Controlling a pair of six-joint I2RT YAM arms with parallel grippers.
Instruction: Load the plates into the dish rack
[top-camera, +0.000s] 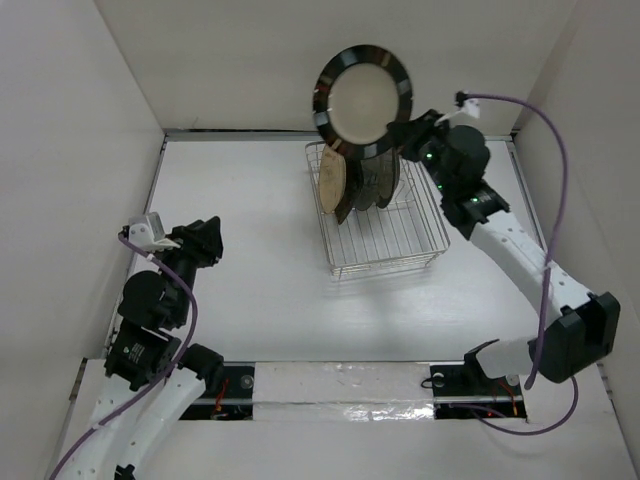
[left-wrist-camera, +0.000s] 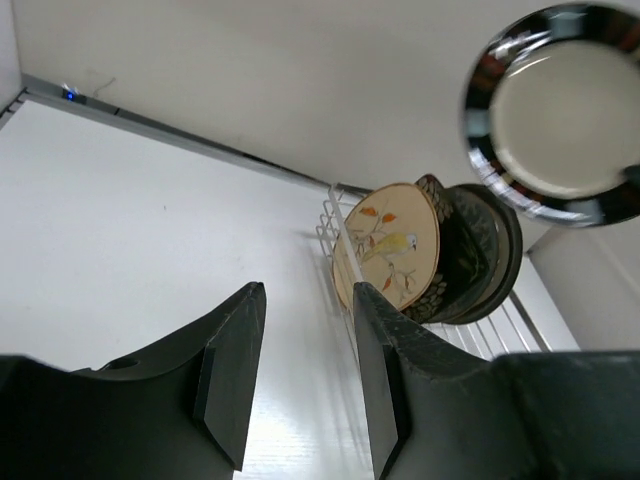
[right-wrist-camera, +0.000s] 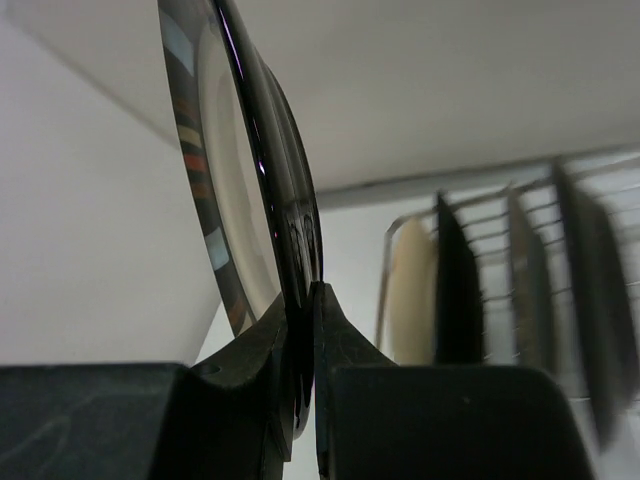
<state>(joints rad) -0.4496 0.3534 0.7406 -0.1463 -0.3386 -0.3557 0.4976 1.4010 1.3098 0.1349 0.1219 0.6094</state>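
While the white counter (top-camera: 250, 250) is filling mid-frame, the wire rack (top-camera: 390, 268) at upper centre is carrying several upright plates (top-camera: 365, 180). Above it, the right pincer (top-camera: 405, 135) is gripping a dark-rimmed cream plate (top-camera: 362, 100). At lower left, the left pincer (top-camera: 205, 240) is hanging half-spread and empty.
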